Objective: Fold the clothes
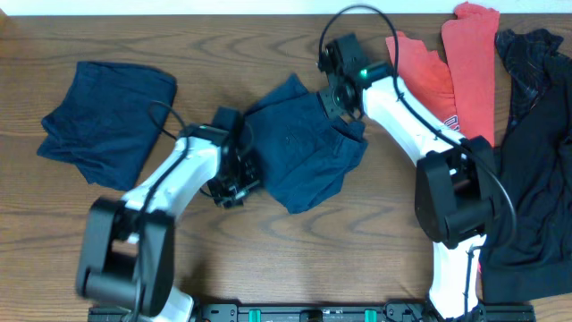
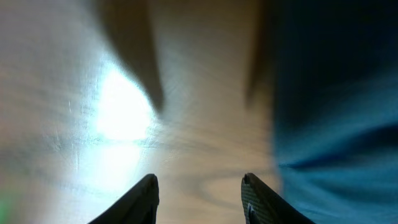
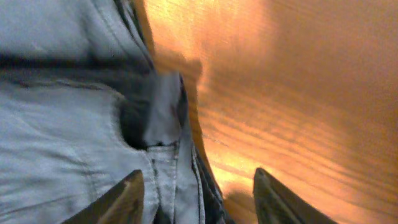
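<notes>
A navy garment (image 1: 304, 143) lies spread in the middle of the table. My left gripper (image 1: 234, 185) is open and empty at its left edge; in the left wrist view the fingers (image 2: 199, 186) hover over bare wood with the navy cloth (image 2: 336, 106) to the right. My right gripper (image 1: 334, 89) is open at the garment's top edge; in the right wrist view its fingers (image 3: 198, 186) straddle the seamed hem of the cloth (image 3: 74, 137). A folded navy garment (image 1: 107, 116) lies at far left. A red shirt (image 1: 451, 72) and black garments (image 1: 532, 152) lie at right.
The wooden table (image 1: 268, 259) carries all the clothes. The right arm's base (image 1: 396, 312) stands next to the black pile. The left arm's base (image 1: 125, 259) stands at the front left.
</notes>
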